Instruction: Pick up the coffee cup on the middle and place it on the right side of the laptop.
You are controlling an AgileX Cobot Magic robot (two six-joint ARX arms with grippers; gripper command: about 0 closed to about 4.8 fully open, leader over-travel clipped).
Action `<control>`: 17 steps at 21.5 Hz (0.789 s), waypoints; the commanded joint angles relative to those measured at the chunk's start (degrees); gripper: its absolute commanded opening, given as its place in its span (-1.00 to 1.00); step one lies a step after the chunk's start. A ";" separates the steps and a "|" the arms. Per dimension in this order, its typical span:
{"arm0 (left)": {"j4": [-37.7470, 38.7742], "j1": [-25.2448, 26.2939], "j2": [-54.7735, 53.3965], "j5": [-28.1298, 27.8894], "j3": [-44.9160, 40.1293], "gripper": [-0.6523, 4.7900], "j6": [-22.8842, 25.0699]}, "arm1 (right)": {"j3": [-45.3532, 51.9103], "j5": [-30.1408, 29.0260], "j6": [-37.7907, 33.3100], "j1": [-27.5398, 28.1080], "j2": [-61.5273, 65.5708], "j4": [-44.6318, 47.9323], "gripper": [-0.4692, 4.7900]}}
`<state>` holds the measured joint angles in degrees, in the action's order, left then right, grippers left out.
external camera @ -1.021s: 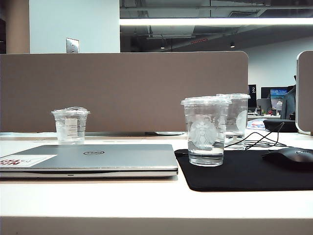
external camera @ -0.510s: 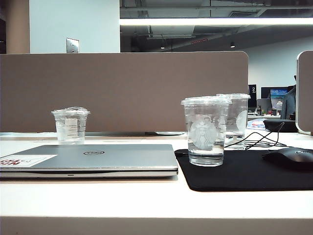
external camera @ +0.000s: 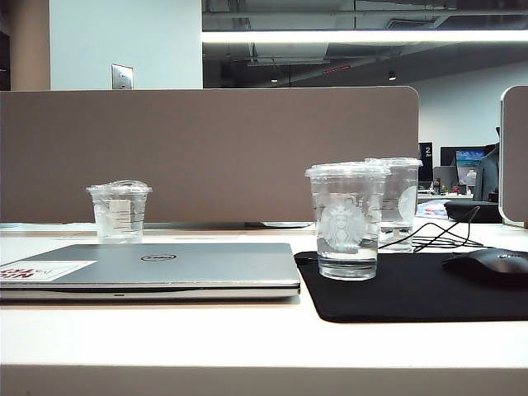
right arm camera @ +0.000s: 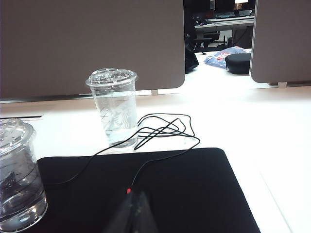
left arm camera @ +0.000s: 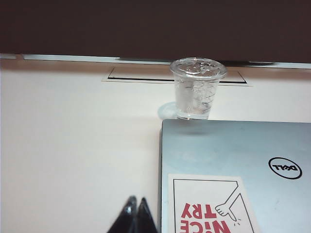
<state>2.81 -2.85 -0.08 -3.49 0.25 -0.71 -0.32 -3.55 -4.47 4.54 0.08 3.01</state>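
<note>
Left pincer (left arm camera: 136, 216): closed, empty, beside laptop (left arm camera: 233, 165).
Right pincer (right arm camera: 133, 211): closed, empty, over mouse pad (right arm camera: 194, 194).
Cup (external camera: 347, 221): upright on pad, right of laptop.

This is an open-plan office. A white desk (external camera: 247, 338) is closed off at the back by a grey fabric partition panel (external camera: 206, 153), with a second panel (external camera: 515, 153) at 3 o'clock. On the desk lie a closed silver-grey laptop (external camera: 157, 268), a black mouse pad (external camera: 412, 289) and a black mouse (external camera: 491, 264) at 4 o'clock, its thin black cable (right arm camera: 160, 131) looping over the desktop. Through the gap between the panels, at 2 o'clock, further desks carry lit monitors (external camera: 469, 161) (an office chair shows there too). Overhead run a long strip light (external camera: 363, 36) and exposed dark ceiling services, typical of a commercial workspace.
</note>
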 commanded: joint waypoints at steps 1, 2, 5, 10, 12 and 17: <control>-0.24 0.04 0.00 0.09 0.17 -0.78 0.24 | 0.26 -0.20 0.24 0.00 -0.11 1.49 -0.86; -0.24 0.04 0.00 0.07 0.17 -0.78 0.24 | 0.26 -0.20 0.24 0.00 -0.11 1.55 -0.86; -0.24 0.04 0.00 0.09 0.17 -0.78 0.24 | 0.26 -0.22 0.98 0.00 -0.11 1.57 -0.86; -0.24 0.04 0.00 0.09 0.17 -0.78 0.24 | 0.26 -0.20 1.51 0.00 -0.11 1.60 -0.86; -0.24 0.04 0.00 0.07 0.17 -0.78 0.24 | 0.26 -0.20 1.51 0.00 -0.11 1.57 -0.86; -0.24 0.04 0.00 0.07 0.17 -0.78 0.24 | 0.26 -0.22 1.49 0.00 -0.11 1.53 -0.86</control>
<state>2.81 -2.85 -0.08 -3.49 0.25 -0.71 -0.32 -3.60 -3.18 4.54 0.08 3.11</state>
